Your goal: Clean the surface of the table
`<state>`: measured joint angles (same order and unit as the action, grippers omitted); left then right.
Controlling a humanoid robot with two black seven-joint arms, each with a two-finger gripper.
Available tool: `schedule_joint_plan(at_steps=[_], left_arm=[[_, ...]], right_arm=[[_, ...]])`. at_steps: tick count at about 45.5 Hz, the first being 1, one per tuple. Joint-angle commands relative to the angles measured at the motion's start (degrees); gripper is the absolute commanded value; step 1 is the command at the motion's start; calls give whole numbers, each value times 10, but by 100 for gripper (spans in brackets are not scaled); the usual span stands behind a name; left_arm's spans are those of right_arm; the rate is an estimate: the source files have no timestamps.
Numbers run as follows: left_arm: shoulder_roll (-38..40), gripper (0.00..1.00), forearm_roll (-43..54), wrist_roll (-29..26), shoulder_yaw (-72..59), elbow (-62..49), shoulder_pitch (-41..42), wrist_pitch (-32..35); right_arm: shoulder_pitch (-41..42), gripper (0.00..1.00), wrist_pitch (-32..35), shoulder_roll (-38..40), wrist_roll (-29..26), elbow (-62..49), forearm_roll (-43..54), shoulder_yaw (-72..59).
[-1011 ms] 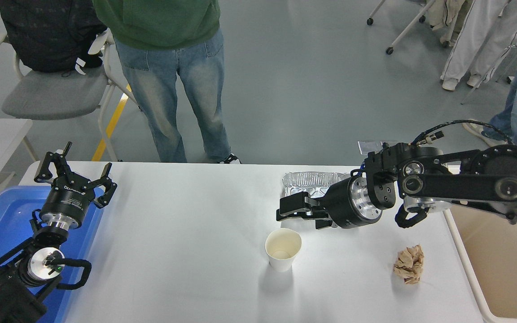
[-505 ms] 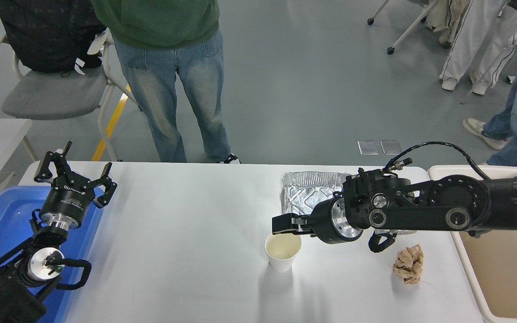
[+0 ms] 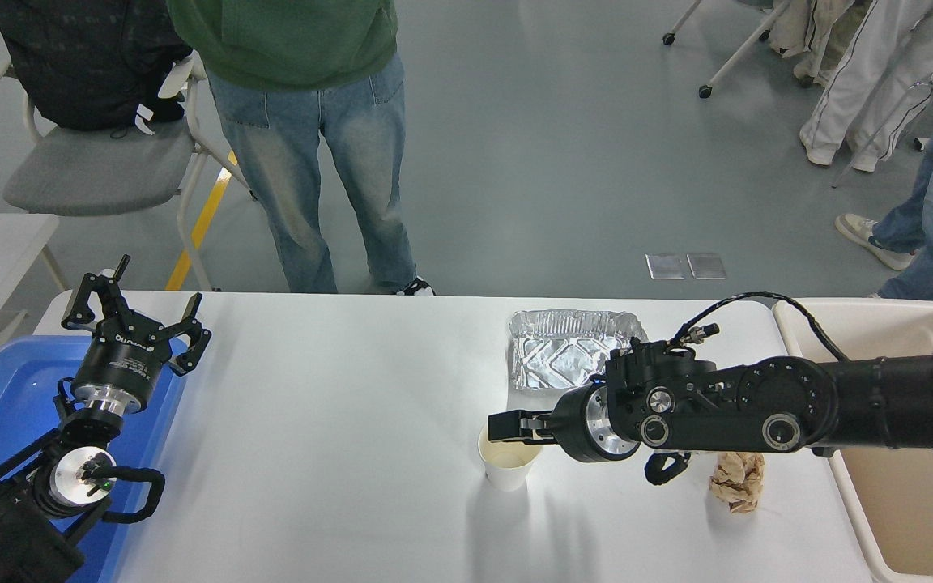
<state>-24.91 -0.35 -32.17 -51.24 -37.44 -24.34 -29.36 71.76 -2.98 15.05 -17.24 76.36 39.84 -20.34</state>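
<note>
Three pieces of litter sit on the white bench (image 3: 337, 421), all in its right half: a paper cup (image 3: 509, 468) near centre-right, a foil tray (image 3: 568, 352) at the far edge, a crumpled brown paper ball (image 3: 738, 482) to the right.

Head view: right hand (image 3: 509, 424) hangs over the cup's far rim; whether its fingers are apart or together I cannot tell. Left hand (image 3: 136, 318) parked far left over a blue bin (image 3: 5, 397), fingers apart.

Step in hand, judged: approach to the cup. Next move calls for a rim grip without tipping, then transfer to the cream tub (image 3: 912, 486) at right.
</note>
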Motion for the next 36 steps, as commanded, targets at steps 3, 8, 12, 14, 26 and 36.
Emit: schedule_joint_plan(at_steps=[3,8,12,14,26,36], left_arm=[[-1,99,0,0,0,0,0,0],[0,99,0,0,0,0,0,0],[0,99,0,0,0,0,0,0],[0,99,0,0,0,0,0,0],[-1,99,0,0,0,0,0,0],[0,99,0,0,0,0,0,0]], right_arm=[[-22,99,-14,-11,0,-25,14,-1],[-30,92,-20,-11,1,-27,38,-3],[-32,91,-21,-11,1,-27,58,-3],[-33,91,-21,-11,1,-27,59,-1],[-34,63,-20,-11,7,-27,59,-1],[-26,0,8,-9,27,-26,49,3]])
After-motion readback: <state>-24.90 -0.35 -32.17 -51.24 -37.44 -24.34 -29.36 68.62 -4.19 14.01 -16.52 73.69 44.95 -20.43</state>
